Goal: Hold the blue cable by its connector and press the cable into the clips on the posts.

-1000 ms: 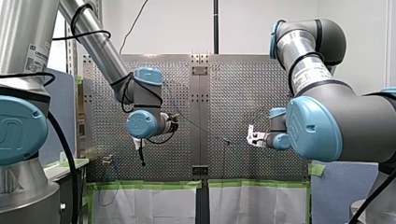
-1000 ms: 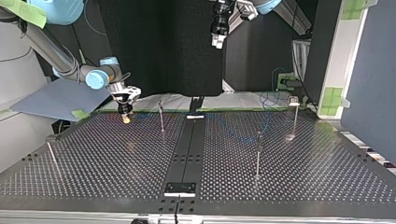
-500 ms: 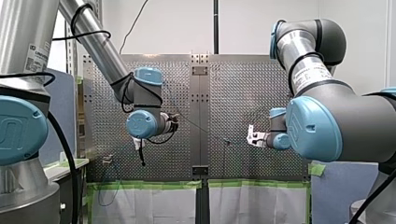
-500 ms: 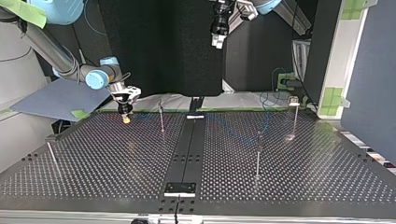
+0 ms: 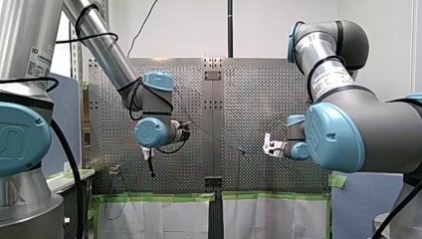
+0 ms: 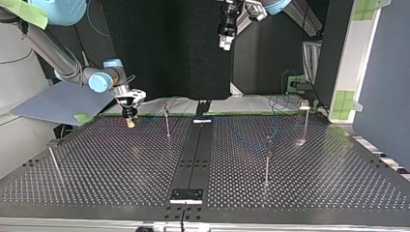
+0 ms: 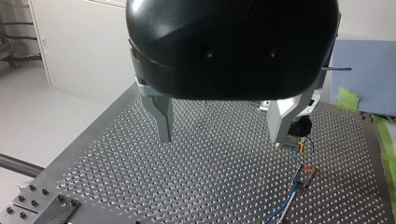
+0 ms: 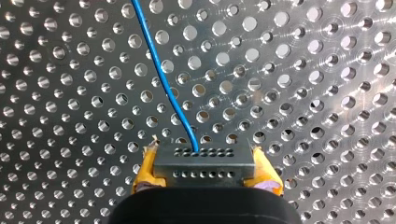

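right gripper clamped on the connector, left gripper open above the table

taking the top view from its left: a thin post (image 6: pixel 53 163) stands near the left edge of the table (image 6: pixel 116 169). further in, my right gripper (image 6: pixel 129 121) points down, close over the perforated surface near its far edge. the right wrist view shows its yellow pads (image 8: pixel 145 171) closed tight on the two ends of a dark connector (image 8: pixel 203 164) with rows of small holes, no gap on either side. the blue cable (image 8: pixel 161 74) leaves the connector's front face and runs away over the holes in a soft curve.

just right of that gripper stands a second post (image 6: pixel 167 123). in the left wrist view the cable passes a post's head near my right gripper. whether it sits in a clip there i cannot tell.

next comes the dark strip (image 6: pixel 193 154) down the table's middle. high above it, well clear of the surface, hangs my left gripper (image 6: pixel 225 43). its own wrist view shows the two metal fingers (image 7: pixel 163 116) spread wide, with only bare table seen between them.

right of the strip stand a nearer post (image 6: pixel 267 162) and, closer to the far edge, a farther post (image 6: pixel 304 121) with a small head. a thin blue line shows around the far edge there, too faint to follow.
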